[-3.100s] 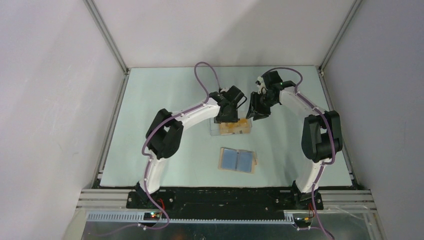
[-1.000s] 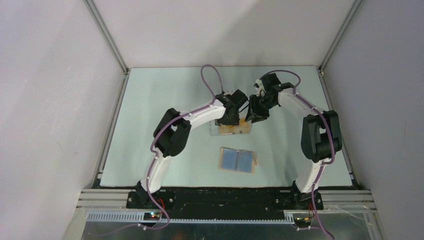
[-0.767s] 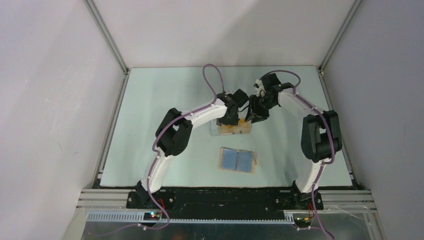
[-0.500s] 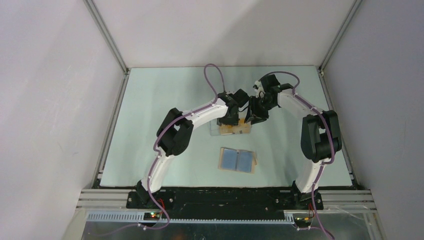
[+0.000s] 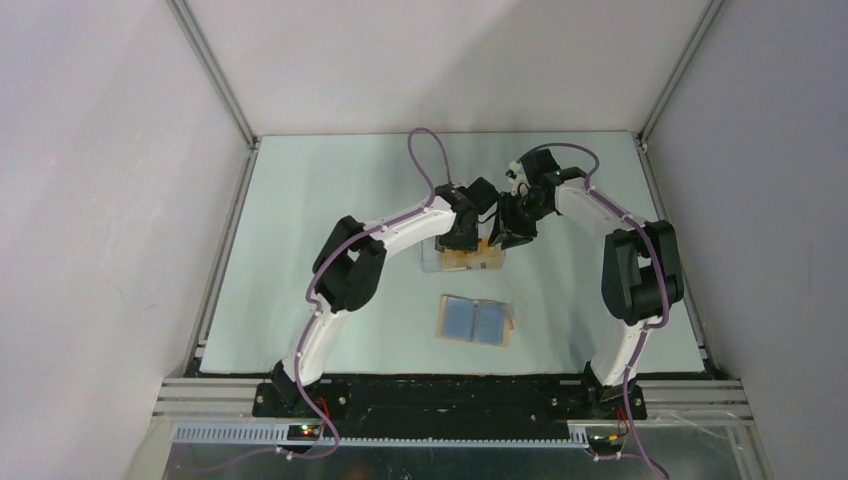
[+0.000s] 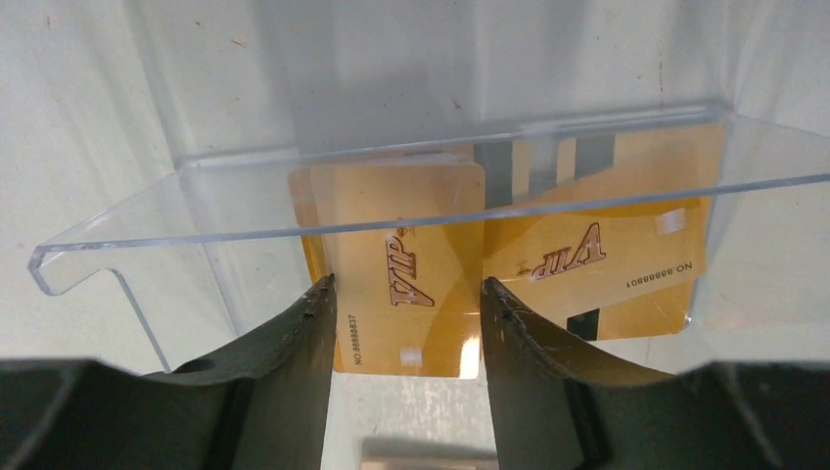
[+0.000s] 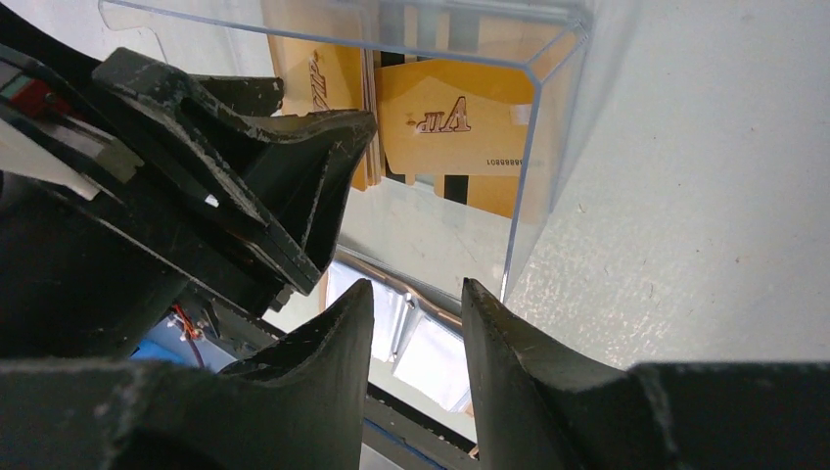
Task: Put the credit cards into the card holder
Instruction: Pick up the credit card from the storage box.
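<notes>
Several gold credit cards [image 5: 472, 258] lie in a clear plastic tray [image 6: 127, 211]. My left gripper [image 6: 406, 294] reaches down into the tray, its jaws closing towards the two long edges of the nearest "VIP" card [image 6: 406, 255], but it is not yet shut on that card. Another card [image 6: 607, 264] rests tilted to its right. My right gripper [image 7: 416, 294] hangs open and empty just beside the tray's right wall [image 7: 533, 117], close to the left gripper [image 5: 465, 238]. The card holder [image 5: 476, 320] lies open flat, blue panels up, nearer the arm bases.
The tray [image 5: 440, 262] sits mid-table with both arms arched over it. Grey enclosure walls and aluminium rails [image 5: 225, 250] bound the pale green mat. In the right wrist view the left arm's black body [image 7: 147, 196] fills the left side.
The left gripper has come down further into the tray and its jaws have narrowed towards a card. The right gripper has edged slightly closer to the tray.
</notes>
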You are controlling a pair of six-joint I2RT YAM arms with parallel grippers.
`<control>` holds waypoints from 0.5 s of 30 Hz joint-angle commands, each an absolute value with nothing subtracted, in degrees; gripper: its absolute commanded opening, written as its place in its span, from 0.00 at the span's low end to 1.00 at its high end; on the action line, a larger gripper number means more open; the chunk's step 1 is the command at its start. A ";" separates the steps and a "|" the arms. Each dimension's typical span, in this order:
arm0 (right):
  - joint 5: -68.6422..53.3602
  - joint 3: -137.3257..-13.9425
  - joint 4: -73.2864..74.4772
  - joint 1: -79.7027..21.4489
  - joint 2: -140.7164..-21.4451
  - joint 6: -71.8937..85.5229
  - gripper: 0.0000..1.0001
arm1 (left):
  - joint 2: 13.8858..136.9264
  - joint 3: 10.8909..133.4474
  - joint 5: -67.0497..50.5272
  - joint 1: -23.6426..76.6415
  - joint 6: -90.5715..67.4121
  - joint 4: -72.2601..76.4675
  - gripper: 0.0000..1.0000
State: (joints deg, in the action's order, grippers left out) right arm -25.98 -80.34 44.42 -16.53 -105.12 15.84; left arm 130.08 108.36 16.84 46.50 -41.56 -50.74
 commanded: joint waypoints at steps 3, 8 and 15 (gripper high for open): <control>-26.76 -80.18 43.72 -16.16 -102.79 15.99 0.43 | 123.99 109.24 15.76 47.13 -41.94 -50.20 0.32; -27.04 -80.16 43.66 -15.85 -102.10 16.17 0.44 | 121.89 108.78 16.83 46.83 -41.86 -50.12 0.31; -27.48 -80.25 43.72 -15.55 -101.46 16.17 0.44 | 121.53 107.08 17.08 46.14 -41.28 -50.20 0.46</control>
State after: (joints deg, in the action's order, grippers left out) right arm -26.44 -80.31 44.38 -15.84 -104.57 15.99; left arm 124.73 108.33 15.97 46.63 -41.54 -50.61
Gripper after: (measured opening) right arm 0.439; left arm 0.428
